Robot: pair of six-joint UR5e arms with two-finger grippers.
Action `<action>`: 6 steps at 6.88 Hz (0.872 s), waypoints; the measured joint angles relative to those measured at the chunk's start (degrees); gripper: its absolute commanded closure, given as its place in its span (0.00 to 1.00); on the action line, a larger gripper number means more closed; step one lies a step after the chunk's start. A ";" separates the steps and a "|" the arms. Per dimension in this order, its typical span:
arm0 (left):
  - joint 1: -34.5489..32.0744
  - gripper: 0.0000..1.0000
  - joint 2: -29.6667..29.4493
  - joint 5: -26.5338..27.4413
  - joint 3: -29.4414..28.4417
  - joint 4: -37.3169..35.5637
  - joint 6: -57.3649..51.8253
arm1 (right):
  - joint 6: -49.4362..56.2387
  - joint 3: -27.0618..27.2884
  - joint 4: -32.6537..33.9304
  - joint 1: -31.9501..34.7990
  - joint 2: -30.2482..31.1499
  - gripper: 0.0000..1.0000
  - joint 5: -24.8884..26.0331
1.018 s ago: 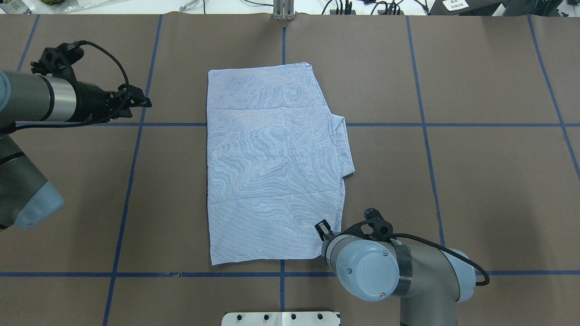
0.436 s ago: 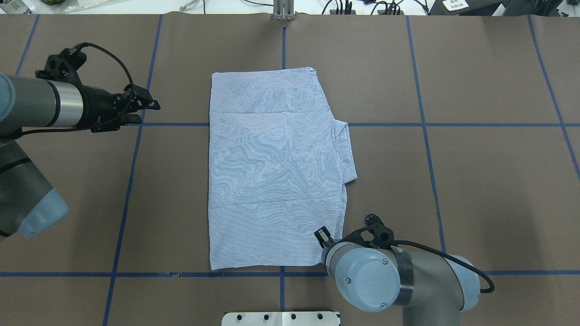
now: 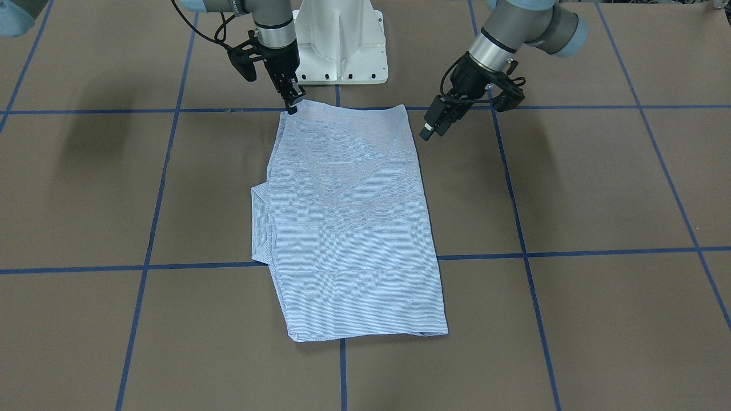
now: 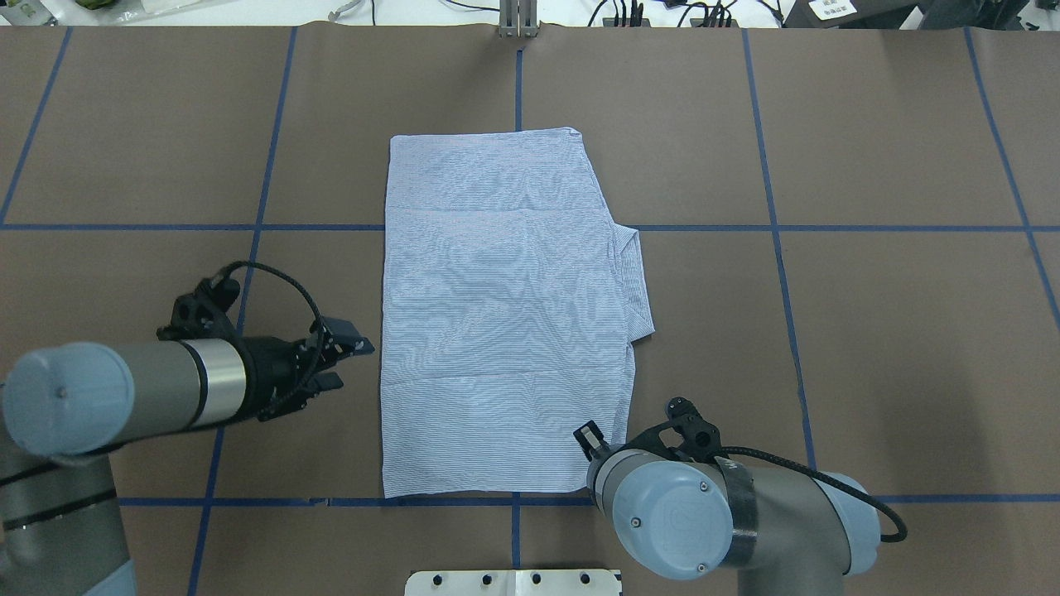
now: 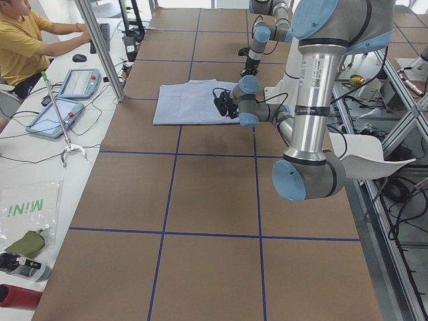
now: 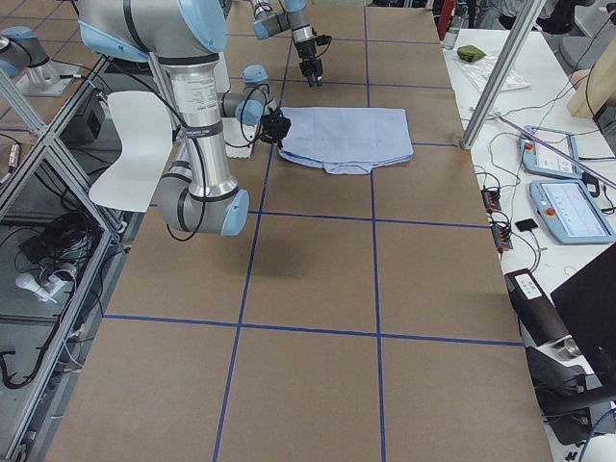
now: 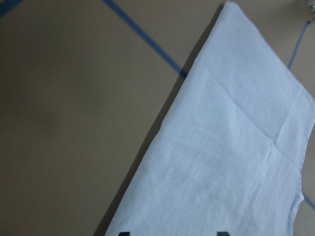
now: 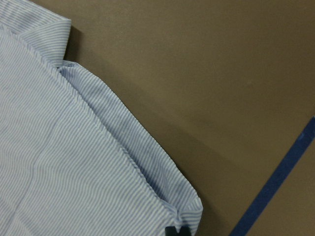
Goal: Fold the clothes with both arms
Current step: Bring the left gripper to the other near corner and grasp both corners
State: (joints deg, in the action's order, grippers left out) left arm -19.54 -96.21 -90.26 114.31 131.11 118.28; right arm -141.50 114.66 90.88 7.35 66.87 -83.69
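Note:
The light blue striped shirt (image 4: 497,314) lies folded into a tall rectangle on the brown table, also seen from the front (image 3: 348,228). Its sleeve (image 4: 636,281) sticks out at the right edge. My right gripper (image 4: 590,434) is at the shirt's near right corner (image 3: 292,107). In the right wrist view its tips (image 8: 176,231) are pinched together on that corner. My left gripper (image 4: 348,362) is open and empty, just left of the shirt's left edge near its near end (image 3: 431,128). In the left wrist view its tips (image 7: 172,232) stand wide apart over the shirt's edge (image 7: 236,147).
The white pedestal base (image 3: 340,40) stands just behind the shirt's near edge. Blue tape lines (image 4: 778,228) grid the brown table. A metal post (image 4: 519,21) stands at the far edge. An operator (image 5: 20,33) and tablets (image 5: 80,83) are beyond the far side.
My left arm has swung from the table's far left toward the robot, down beside the shirt's near left edge. The shirt has slid slightly toward the robot. The right gripper has barely moved.

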 measured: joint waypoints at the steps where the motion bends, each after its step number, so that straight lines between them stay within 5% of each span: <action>1: 5.05 0.32 0.31 3.72 0.02 -1.88 2.15 | 0.00 0.00 0.00 -0.01 -0.01 1.00 -0.04; 6: 11.82 0.45 -2.47 6.35 -3.23 -4.15 4.91 | 0.00 0.03 0.00 0.02 -0.06 1.00 -0.07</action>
State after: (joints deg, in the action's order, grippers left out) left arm -7.72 -98.68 -83.91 111.08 126.95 123.19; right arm -141.50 114.70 90.88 7.37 66.81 -83.76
